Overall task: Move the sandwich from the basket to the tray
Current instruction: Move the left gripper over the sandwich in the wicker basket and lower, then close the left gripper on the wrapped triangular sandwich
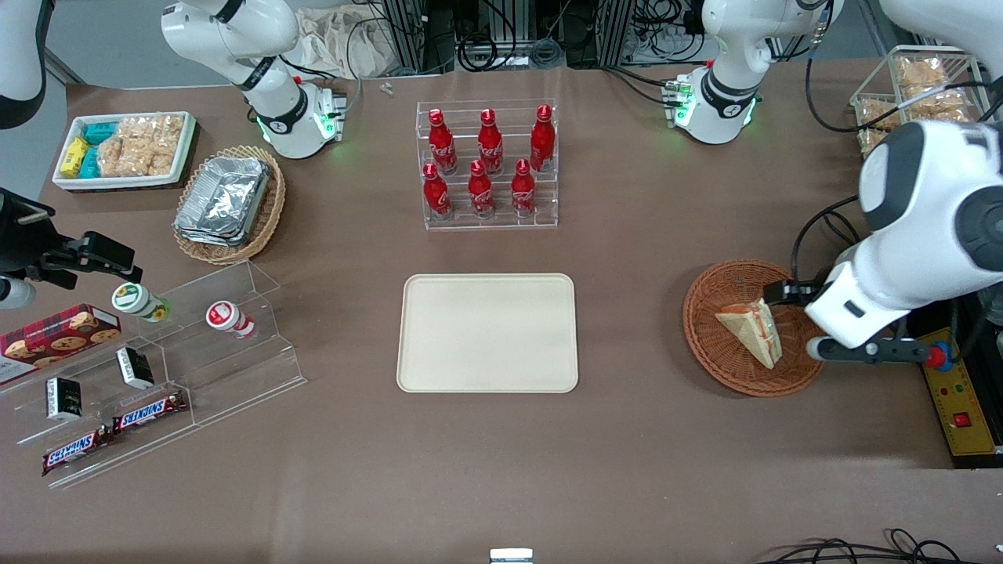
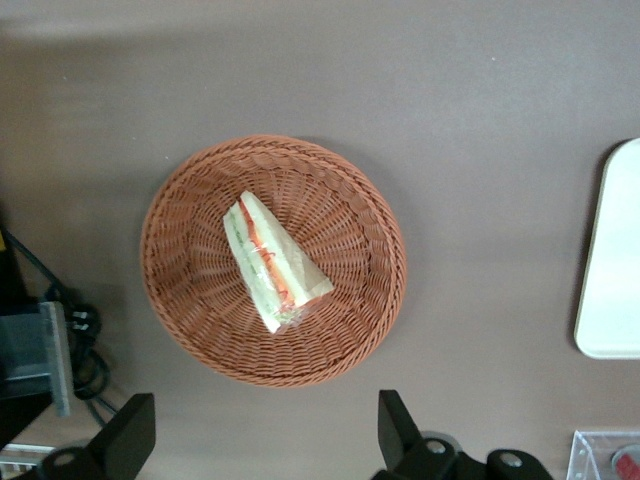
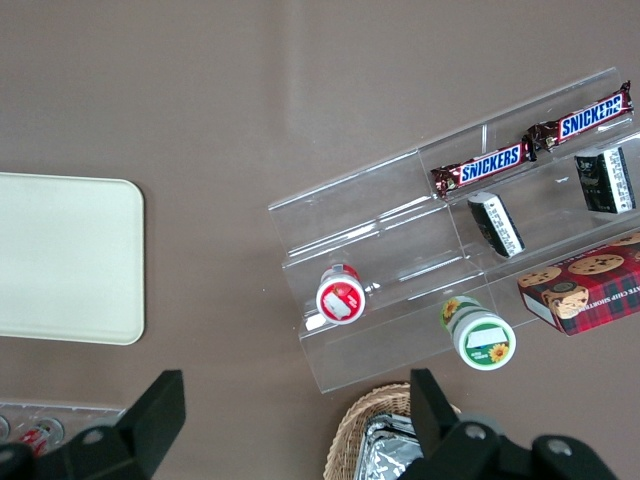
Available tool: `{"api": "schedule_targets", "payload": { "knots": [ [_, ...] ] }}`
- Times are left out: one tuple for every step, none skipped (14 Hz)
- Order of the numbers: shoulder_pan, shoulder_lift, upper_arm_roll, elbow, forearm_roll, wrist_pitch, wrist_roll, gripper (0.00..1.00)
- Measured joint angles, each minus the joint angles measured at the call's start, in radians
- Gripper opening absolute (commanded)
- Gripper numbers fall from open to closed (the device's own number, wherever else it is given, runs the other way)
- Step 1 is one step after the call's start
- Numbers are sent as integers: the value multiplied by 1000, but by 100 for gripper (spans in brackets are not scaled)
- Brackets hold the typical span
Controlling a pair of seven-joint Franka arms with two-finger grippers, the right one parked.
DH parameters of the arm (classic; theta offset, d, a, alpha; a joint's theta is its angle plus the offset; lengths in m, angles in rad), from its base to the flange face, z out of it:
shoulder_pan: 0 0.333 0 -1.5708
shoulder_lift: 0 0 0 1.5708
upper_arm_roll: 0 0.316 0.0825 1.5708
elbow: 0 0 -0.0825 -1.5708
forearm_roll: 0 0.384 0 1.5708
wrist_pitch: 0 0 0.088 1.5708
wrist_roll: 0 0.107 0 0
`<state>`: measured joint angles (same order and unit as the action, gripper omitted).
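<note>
We start with the tabletop (image 1: 627,439), which carries every item. The tray (image 1: 487,333) lies flat at its centre, bare. The basket (image 1: 721,345) sits well apart from the tray, toward the working arm's end of the tabletop. The sandwich (image 1: 752,329) lies inside the basket, near its middle, filling edge up.

We judge the step in hand to be the approach: nothing is gripped. The hand (image 2: 265,440) hangs above the basket, its two fingers (image 2: 130,435) spread wide and holding nothing, apart from the sandwich (image 2: 272,265).

The next move calls for lowering the hand so the fingers straddle the wedge, likely across its narrower thickness, without catching the wicker rim (image 2: 395,250).

In the front view the arm covers one side of the basket. In the left wrist view the fingertips are in sight at the bottom, and only one edge of the tray (image 2: 610,260) shows.
</note>
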<state>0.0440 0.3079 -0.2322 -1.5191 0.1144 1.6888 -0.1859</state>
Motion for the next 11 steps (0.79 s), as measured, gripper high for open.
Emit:
{"api": "schedule_targets", "payload": {
  "knots": [
    [0, 1, 0, -32, 0, 35, -52, 100],
    [1, 1, 1, -64, 0, 69, -124, 100],
    [3, 1, 2, -96, 0, 100, -206, 100],
    [6, 1, 3, -131, 0, 141, -272, 100],
    [9, 1, 4, -169, 0, 192, -310, 100],
    [11, 1, 5, -213, 0, 248, -356, 100],
    [13, 1, 8, -253, 3, 294, -418, 100],
    [14, 2, 10, -291, 10, 334, -467, 100],
    [15, 5, 13, -327, 20, 380, -493, 100],
    [15, 9, 15, -364, 30, 432, -510, 100],
    [17, 14, 19, -399, 38, 480, -521, 100]
  ]
}}
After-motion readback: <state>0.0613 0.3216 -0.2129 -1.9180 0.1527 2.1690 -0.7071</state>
